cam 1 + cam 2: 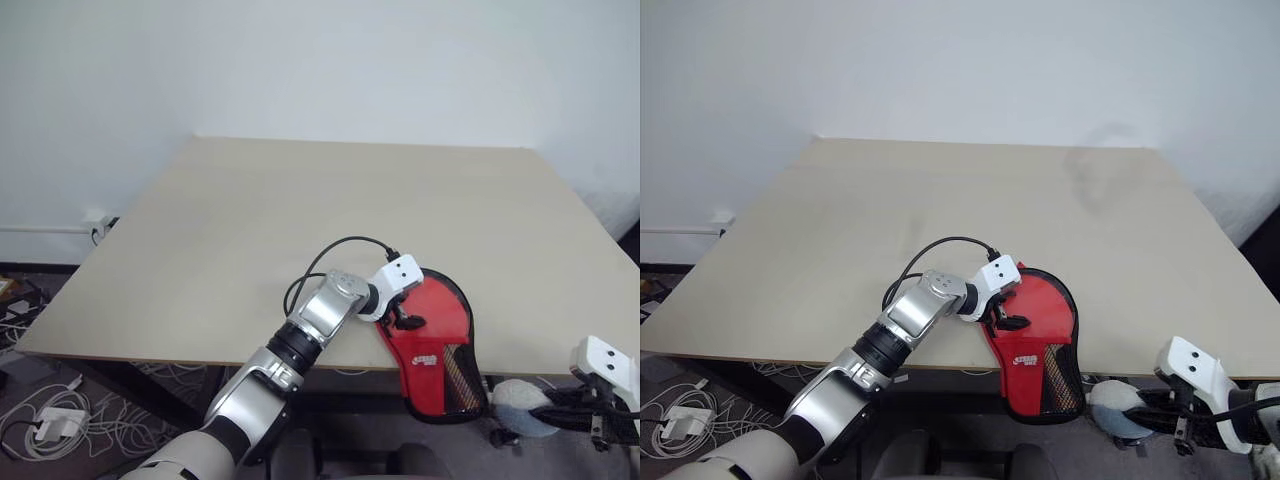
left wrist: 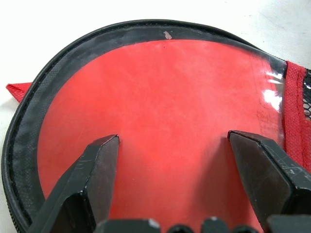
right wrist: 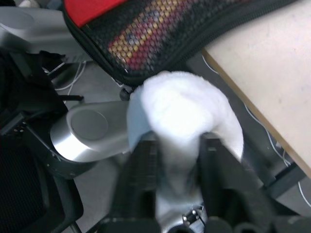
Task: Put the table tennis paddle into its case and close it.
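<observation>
At the near edge of the surface lies the case, red side up, its round end on the wood and its narrow mesh end hanging out past the edge. Through the see-through panel the red face of the paddle shows inside the case, ringed by the black zip edging; whether the zip is shut all the way round cannot be told. The left pincer rests on the round end of the case, near its left side. In the left wrist view its fingers stand wide apart, tips on or just above the panel, with nothing caught between them. The right pincer hangs off the surface, below its near edge and to the right of the case's hanging end. It has a wad of pale cloth between its fingers, which stand partly apart with the wad's narrow part filling the gap. The wad bulges out ahead of the fingertips, just beside the mesh end of the case.
</observation>
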